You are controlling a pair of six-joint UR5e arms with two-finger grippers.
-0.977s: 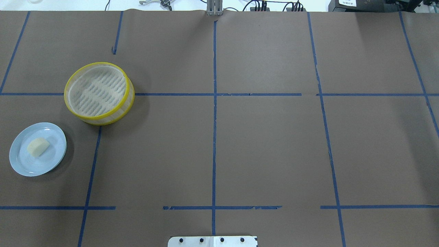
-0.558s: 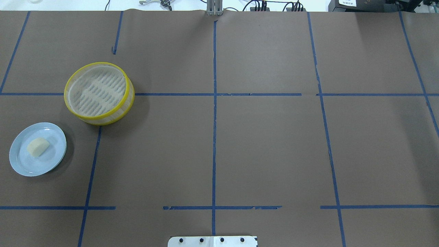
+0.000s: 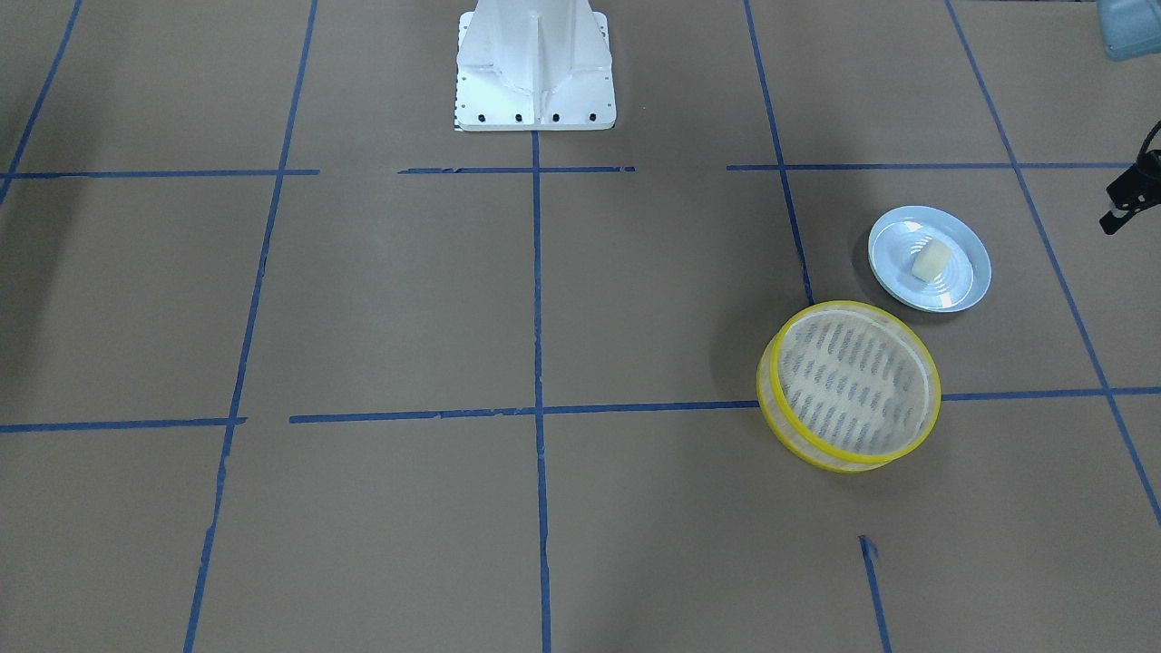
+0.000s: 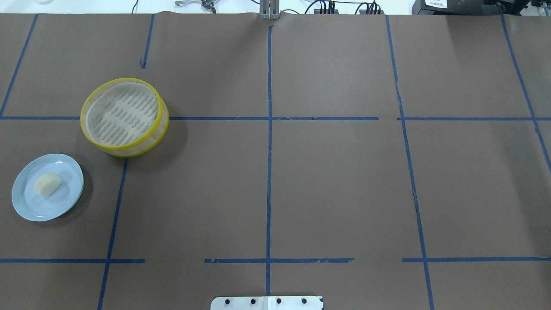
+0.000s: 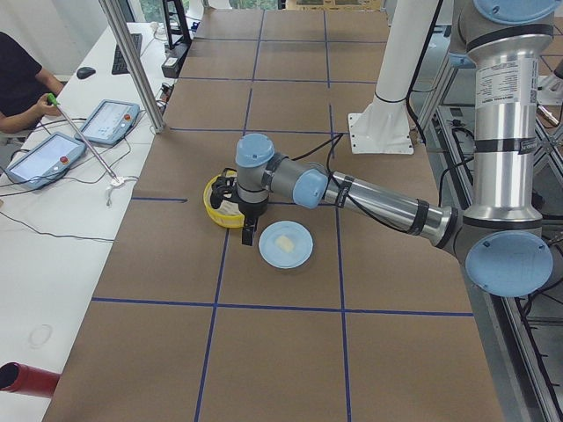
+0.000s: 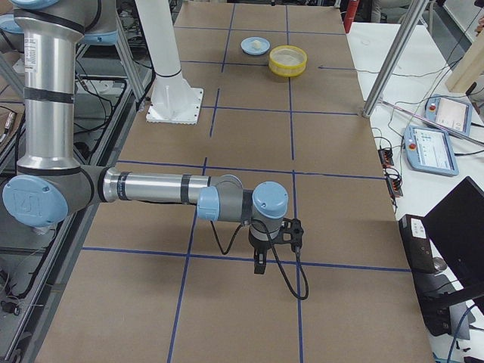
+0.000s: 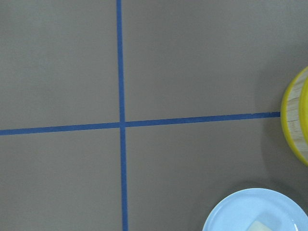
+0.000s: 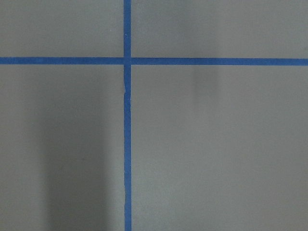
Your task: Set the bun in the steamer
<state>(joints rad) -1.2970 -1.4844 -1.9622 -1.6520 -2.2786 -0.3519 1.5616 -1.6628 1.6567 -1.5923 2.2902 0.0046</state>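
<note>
Nothing on table moved vs earlier overhead frames: bun, plate and steamer sit in same spots. Only the shading over steamer is a touch darker.

L gripper [image 5: 250, 234], black two-finger, hangs fingers-down above the table, near plate and steamer but over neither. It's seen clearly from the side view only, but it's wide open with nothing in it. Its wrist cam shows a tape cross, w/ steamer's yellow rim at right edge and plate plus a corner of bun at bottom right.

R gripper [image 6: 259, 266], same type, hangs fingers-down well above the other end of table, well apart from task items. It's wide open too. Its wrist cam shows only brown paper and a tape cross.

Writing: white label [image 4: 437, 3] on black box [image 4: 456, 6] past table's far edge, print too small to read. Pale mark on blue joint cap [image 6: 29, 200] of R arm, not legible.

Containers: light-blue round ridged plate [image 4: 64, 170] holds the small cream-white short-cylinder bun [image 4: 47, 184], lying about mid-plate. Round shallow steamer [image 4: 122, 114], w/ yellow rims, pale translucent wall and slatted whitish bottom, stands just beside plate, not touching it, farther from robot. Its bottom shows bare, so bun not yet in it. Steamer straddles blue tape [image 4: 269, 172] on the brown paper-covered table [image 4: 335, 185].
</note>
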